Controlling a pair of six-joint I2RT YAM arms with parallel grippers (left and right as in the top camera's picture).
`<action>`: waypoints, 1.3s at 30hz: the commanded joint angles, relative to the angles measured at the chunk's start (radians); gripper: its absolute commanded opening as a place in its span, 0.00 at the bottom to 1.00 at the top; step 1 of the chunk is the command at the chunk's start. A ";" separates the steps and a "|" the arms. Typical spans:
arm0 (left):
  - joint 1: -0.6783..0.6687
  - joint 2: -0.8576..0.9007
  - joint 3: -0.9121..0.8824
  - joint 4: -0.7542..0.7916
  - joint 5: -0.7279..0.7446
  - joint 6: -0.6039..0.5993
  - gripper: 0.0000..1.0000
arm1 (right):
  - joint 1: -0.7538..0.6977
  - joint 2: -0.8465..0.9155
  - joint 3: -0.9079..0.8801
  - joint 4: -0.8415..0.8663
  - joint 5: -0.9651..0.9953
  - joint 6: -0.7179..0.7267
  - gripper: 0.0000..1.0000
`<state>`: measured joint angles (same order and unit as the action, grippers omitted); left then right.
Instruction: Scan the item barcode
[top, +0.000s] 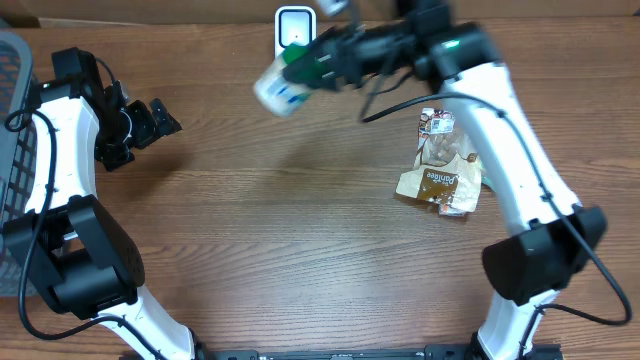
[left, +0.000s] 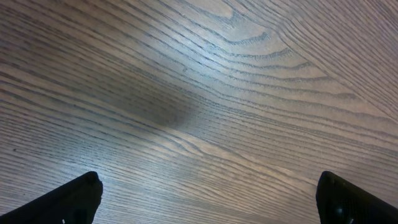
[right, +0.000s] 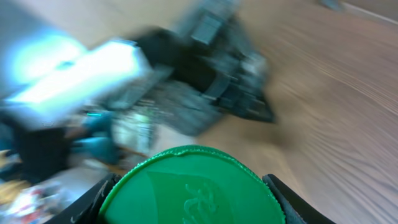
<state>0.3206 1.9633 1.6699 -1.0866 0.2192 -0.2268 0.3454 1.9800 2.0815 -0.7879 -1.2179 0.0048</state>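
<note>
A: Whereabouts of the white bottle (top: 280, 88)?
B: Sits clamped at its green lid (right: 189, 186) in the right gripper (top: 312, 66), up off the table (top: 300, 230), near the scanner (top: 294, 28).
A: And the left gripper (top: 160, 118)?
B: Hangs over the wood at left, jaws wide apart, holding nothing.

One bottle (top: 284, 86), several pouches (top: 441, 172), one scanner (top: 294, 27)

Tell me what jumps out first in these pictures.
The right gripper holds a green-lidded white bottle in the air, blurred, beside the white scanner at the far edge of the table. Several crumpled pouches lie on the right; the left gripper hangs open and empty on the left.
</note>
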 joint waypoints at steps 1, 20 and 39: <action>0.000 -0.021 0.019 -0.001 -0.017 0.014 0.99 | -0.064 -0.014 0.014 0.002 -0.352 0.021 0.45; 0.000 -0.021 0.019 -0.001 -0.017 0.014 1.00 | 0.073 0.050 0.014 0.051 1.024 -0.091 0.57; 0.000 -0.021 0.019 -0.001 -0.017 0.014 1.00 | 0.136 0.489 0.013 1.103 1.408 -1.074 0.56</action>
<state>0.3206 1.9633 1.6699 -1.0866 0.2119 -0.2268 0.4843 2.4264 2.0720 0.2451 0.1528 -0.9150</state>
